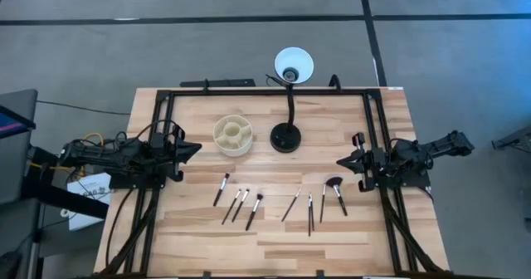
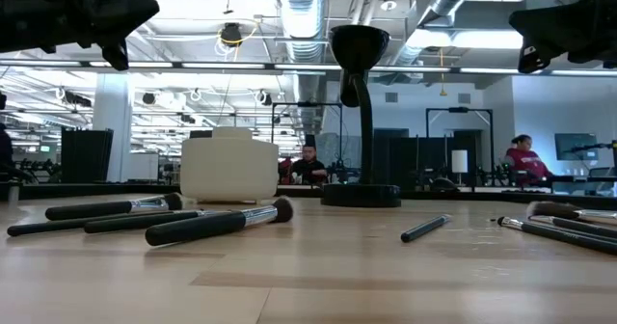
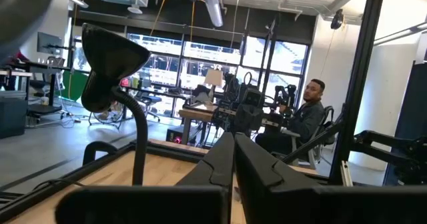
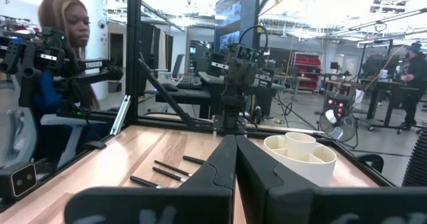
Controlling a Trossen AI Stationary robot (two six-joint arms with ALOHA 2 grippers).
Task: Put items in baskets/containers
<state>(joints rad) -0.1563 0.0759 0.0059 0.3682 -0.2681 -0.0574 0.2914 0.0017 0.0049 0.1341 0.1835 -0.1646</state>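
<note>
1. High view: left gripper (image 1: 196,150) and right gripper (image 1: 340,161) wait at the table's (image 1: 332,229) sides, fingers together, empty.
2. Cup (image 1: 233,134) stands beside the lamp (image 1: 286,136); brushes (image 1: 241,203) lie in front.
3. Low view: brushes lie flat.

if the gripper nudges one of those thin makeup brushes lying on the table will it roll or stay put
Likely rolls: the makeup brush has a thin round handle lying flat on smooth wood. It probably stays stiff, and looks light. Its low profile may let it slip from the fingers.

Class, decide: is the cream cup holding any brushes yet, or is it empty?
Empty: the cup shows bare compartments, and the brushes lie on the table.
</note>
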